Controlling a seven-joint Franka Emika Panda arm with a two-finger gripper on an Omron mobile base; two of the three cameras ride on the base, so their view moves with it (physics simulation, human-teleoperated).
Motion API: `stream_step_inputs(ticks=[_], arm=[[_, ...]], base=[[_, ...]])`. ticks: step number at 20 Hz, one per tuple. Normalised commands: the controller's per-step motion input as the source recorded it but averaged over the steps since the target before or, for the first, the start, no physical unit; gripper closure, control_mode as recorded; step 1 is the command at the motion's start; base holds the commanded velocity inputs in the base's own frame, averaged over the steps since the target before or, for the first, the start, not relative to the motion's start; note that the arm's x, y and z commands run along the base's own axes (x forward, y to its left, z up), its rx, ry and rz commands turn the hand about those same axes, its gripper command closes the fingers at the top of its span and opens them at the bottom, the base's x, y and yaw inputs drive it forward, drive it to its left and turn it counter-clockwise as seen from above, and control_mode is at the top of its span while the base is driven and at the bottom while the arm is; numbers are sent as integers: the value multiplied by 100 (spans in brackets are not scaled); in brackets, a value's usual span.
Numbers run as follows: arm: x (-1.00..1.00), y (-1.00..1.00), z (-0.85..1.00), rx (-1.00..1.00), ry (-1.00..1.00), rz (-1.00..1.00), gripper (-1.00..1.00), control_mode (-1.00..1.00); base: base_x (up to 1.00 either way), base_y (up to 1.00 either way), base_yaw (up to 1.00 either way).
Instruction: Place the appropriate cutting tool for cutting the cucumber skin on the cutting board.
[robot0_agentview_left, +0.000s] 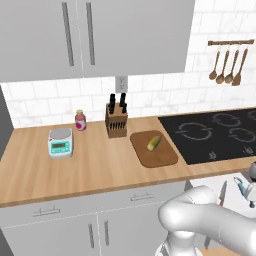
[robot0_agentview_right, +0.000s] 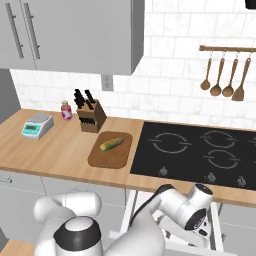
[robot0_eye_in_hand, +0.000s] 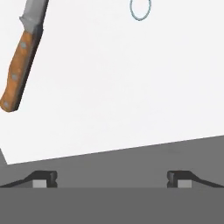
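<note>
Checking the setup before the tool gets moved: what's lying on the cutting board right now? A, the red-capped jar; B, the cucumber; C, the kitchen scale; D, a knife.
B: the yellow-green cucumber lies alone on the brown cutting board, right of the knife block.

The left base view looks from behind and left of the arm, forward and down across the wooden surface (robot0_agentview_left: 100, 170) toward the tiled wall, from a middling distance. The right base view faces the same way from behind and right, set a little further back. Both share the cutting board (robot0_agentview_left: 155, 152) (robot0_agentview_right: 111, 152), the knife block (robot0_agentview_left: 116, 122) (robot0_agentview_right: 91, 119), the scale (robot0_agentview_left: 60, 142) (robot0_agentview_right: 37, 125) and the cooktop (robot0_agentview_left: 215, 135) (robot0_agentview_right: 195, 150). The hand view looks along the fingers (robot0_eye_in_hand: 43, 180), close over a white surface, with a wooden-handled knife (robot0_eye_in_hand: 19, 70) beyond and left of the fingertips.
</note>
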Motion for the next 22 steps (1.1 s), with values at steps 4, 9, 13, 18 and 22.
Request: stream_step_inputs(ticks=[4,9,13,18,22], arm=[[-54,11,-17,0,10,0,-100,-100],[-54,1,-6,0,5,0,-100,-100],[-33,0,13,0,0,-2,-100,-100],[80,0,43,0,1,0,-100,-100],[100,0,33,0,1,0,-100,-100]], base=[[0,0,0],[0,0,0],[0,0,0],[0,0,0],[0,0,0]])
